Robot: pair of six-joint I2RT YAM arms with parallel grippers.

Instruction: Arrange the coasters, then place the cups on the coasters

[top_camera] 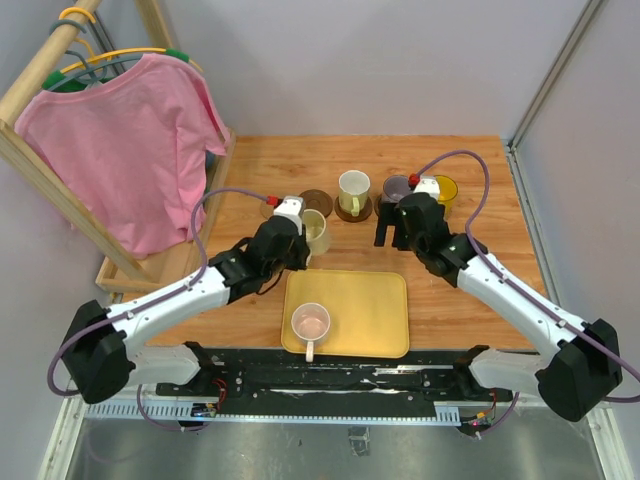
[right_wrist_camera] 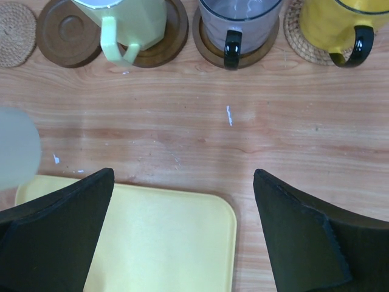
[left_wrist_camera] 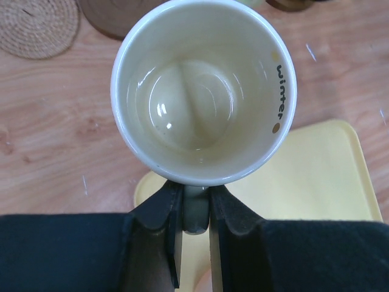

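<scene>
My left gripper [left_wrist_camera: 196, 196] is shut on the handle of a pale yellow cup [left_wrist_camera: 203, 91] [top_camera: 316, 232], which I hold upright over the wood just behind the tray. Beyond it lie a bare tan coaster [left_wrist_camera: 36, 27] and a bare dark brown coaster [left_wrist_camera: 115, 15]. Along the back row, a whitish-green cup [right_wrist_camera: 127, 24], a purple-grey cup [right_wrist_camera: 240, 18] and an amber cup [right_wrist_camera: 337, 24] each stand on a coaster. A pink cup [top_camera: 311, 323] stands on the yellow tray [top_camera: 375, 315]. My right gripper [right_wrist_camera: 182, 176] is open and holds nothing, in front of the purple-grey cup.
A wooden rack with a pink shirt [top_camera: 130, 150] stands at the left side of the table. Grey walls close in the back and the right. Bare wood [right_wrist_camera: 243, 121] lies between the tray and the row of coasters.
</scene>
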